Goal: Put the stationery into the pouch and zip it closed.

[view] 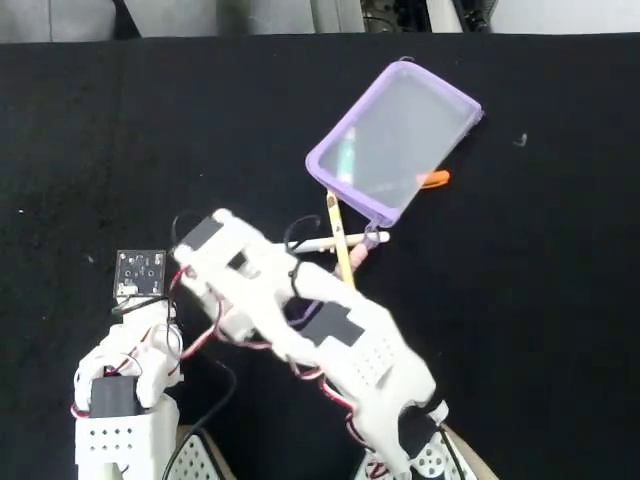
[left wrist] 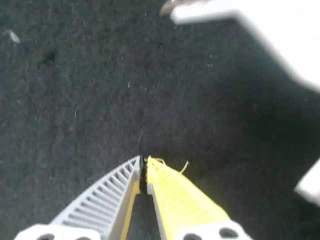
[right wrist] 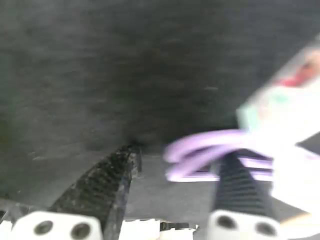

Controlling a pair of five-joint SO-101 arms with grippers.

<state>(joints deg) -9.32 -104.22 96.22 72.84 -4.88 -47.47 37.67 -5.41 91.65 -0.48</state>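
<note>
The left arm (view: 125, 400) stands at the near-left corner of the black counter (view: 100, 120). In its wrist view the left arm's jaws, one grey and one yellow, are pressed together at the tips with nothing between them, pointing down at bare counter. Beside it, the right arm (view: 330, 330) leans from the near edge toward the counter's middle. The right arm's jaws are apart, and a purple looped thing (right wrist: 200, 150), too blurred to name, lies on the counter between them. Just past that arm, a yellow pencil (view: 336, 225) and a white pen (view: 320, 244) lie crossed. The purple pouch (view: 395, 135) lies tilted right of centre, toward the far edge, the pencil's far end touching its near corner. An orange thing (view: 436, 179) sticks out at the pouch's near-right side.
</note>
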